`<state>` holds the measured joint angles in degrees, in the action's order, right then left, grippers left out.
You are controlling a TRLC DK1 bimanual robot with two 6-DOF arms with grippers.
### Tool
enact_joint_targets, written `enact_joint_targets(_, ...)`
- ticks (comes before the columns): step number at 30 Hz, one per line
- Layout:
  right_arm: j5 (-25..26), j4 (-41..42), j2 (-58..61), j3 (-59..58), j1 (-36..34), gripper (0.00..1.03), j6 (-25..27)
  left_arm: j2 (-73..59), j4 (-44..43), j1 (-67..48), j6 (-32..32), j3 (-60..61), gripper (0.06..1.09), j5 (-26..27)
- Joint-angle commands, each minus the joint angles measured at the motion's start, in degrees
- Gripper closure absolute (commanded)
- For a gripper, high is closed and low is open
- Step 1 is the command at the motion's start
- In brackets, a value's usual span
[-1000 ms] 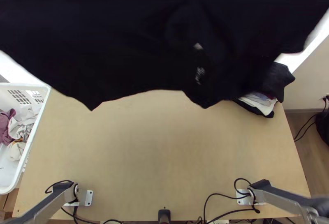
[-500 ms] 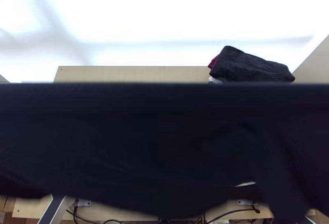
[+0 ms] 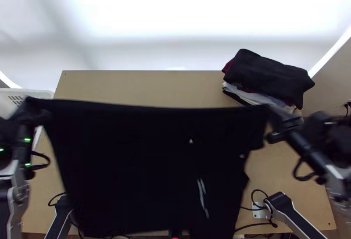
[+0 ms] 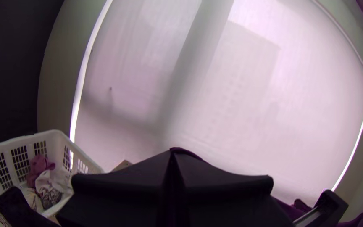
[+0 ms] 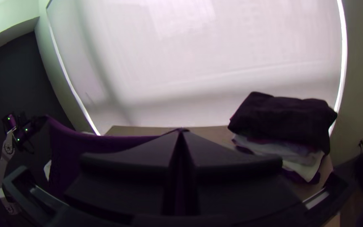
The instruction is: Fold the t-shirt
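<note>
The black t-shirt [image 3: 131,164] hangs spread between the two grippers, its upper edge pulled nearly straight and its lower part reaching down over the table's near edge in the top view. My left gripper [image 3: 30,107] holds its upper left corner; in the left wrist view the left gripper [image 4: 173,153] is shut with a bit of dark cloth between its tips. At the upper right corner is my right gripper [image 3: 272,118]. The right wrist view has the right gripper [image 5: 181,132] shut at the end of the cloth's taut edge, which runs across to the left arm.
A pile of folded clothes [image 3: 267,79] lies at the table's far right corner, dark cloth on top. A white basket [image 4: 51,138] with crumpled clothes stands beyond the table's left side. Cables [image 3: 259,223] lie near the right arm's base.
The shirt first swept from the top of the top view down toward the near edge, covering much of the table. Now it hangs lower, with both grippers come into view at its upper corners.
</note>
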<state>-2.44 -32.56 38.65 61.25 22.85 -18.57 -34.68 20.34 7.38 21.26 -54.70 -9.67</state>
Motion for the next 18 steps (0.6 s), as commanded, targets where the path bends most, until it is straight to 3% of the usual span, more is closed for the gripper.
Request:
enact_joint_targets(1,-0.6,6.1,-1.5,-7.5,-0.5,1.00,-2.9,1.3,-4.7,-0.4,1.2,5.7,1.05,-0.4)
enact_joint_targets(9,-5.6,13.7,8.2,-12.7,-6.6,1.00,-6.7,-6.6,-11.3,-1.1,1.5,11.1,1.05,-0.4)
enact_joint_targets(18,-7.0,12.4,27.9,-3.4,-8.8,1.00,-8.1,-20.3,-15.6,-2.3,2.6,7.9,1.05,-0.3)
